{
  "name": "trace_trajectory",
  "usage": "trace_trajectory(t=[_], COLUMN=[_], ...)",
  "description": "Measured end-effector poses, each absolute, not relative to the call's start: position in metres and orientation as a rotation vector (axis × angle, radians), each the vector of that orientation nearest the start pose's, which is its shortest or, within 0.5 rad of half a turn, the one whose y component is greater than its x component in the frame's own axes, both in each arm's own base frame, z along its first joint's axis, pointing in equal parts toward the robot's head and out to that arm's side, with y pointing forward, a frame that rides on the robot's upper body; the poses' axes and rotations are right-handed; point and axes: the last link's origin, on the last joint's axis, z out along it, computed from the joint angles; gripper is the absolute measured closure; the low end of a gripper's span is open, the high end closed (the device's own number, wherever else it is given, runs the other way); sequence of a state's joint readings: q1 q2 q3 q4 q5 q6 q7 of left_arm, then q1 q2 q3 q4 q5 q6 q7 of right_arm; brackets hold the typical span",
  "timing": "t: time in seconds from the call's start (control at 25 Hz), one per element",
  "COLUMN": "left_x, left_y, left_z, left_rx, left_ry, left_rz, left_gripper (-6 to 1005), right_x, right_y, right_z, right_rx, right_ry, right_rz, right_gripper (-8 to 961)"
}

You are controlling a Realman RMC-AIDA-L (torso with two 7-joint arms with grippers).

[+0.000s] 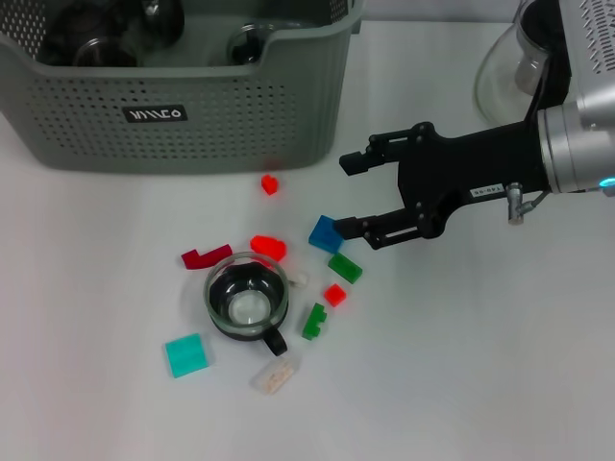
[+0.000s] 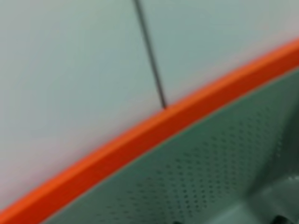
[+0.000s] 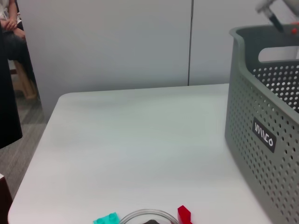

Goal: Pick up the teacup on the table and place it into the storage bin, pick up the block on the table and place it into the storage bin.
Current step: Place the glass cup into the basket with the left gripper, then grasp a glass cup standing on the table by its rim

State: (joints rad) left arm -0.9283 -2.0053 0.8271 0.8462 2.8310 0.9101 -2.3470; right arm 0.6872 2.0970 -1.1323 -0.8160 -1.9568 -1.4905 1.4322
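The teacup (image 1: 247, 296), clear glass with a black handle, stands upright on the white table among scattered blocks. Its rim (image 3: 145, 217) shows in the right wrist view. The blocks around it include blue (image 1: 325, 233), green (image 1: 345, 267), red (image 1: 268, 248) and teal (image 1: 185, 354). My right gripper (image 1: 344, 196) hovers open and empty to the right of the cup, its lower finger just beside the blue block. The grey-green storage bin (image 1: 192, 115) sits at the back left, with dark glassware inside. The left gripper is out of view; its wrist view shows a perforated grey-green wall (image 2: 219, 172) and an orange edge.
A glass pot (image 1: 509, 67) stands at the back right, behind my right arm. More small blocks lie around the cup: dark red (image 1: 205, 256), a small red one (image 1: 269, 183) near the bin, and a clear one (image 1: 276, 375) in front.
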Motion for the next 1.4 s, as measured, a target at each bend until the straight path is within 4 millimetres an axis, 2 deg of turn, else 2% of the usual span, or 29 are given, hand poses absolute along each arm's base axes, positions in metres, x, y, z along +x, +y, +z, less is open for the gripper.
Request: trace_trajectory(t=[0.2,0.32,0.4,0.6,0.72,0.88,1.12,1.32,1.4], left_x=[-0.183,-0.170,-0.159,-0.135,-0.134,-0.138,-0.150,-0.162,-0.164], left_y=[0.481,0.464,0.446,0.400,0.387,0.372,0.344,0.322,0.319], left_z=[0.112,0.119,0.123,0.129,0.129,0.123,0.111,0.100,0.097], left_rx=[-2.103,-2.186,-2.295,-2.610,-2.687,-2.783,-2.974,-3.062,-3.076], left_ry=[-0.772,-0.781,-0.775,-0.659,-0.635,-0.599,-0.360,-0.249,-0.236], left_rz=[0.068,0.009,-0.087,-0.416,-0.473,-0.450,-0.354,-0.236,-0.212], left_gripper=[381,251,165,163,164,166,168,169,170], right_x=[0.167,0.168,0.169,0.171,0.172,0.175,0.178,0.183,0.184], right_y=[0.355,0.355,0.356,0.357,0.358,0.358,0.362,0.366,0.366], right_z=[-0.041,-0.041,-0.039,-0.034,-0.033,-0.032,-0.028,-0.030,-0.031], right_rx=[-3.060,-3.055,-3.048,-3.032,-3.028,-3.019,-2.985,-2.942,-2.936], right_ry=[0.073,0.085,0.093,0.110,0.118,0.144,0.206,0.273,0.285], right_rz=[0.434,0.440,0.446,0.461,0.463,0.471,0.512,0.540,0.541], right_gripper=[149,149,148,148,148,148,148,148,149])
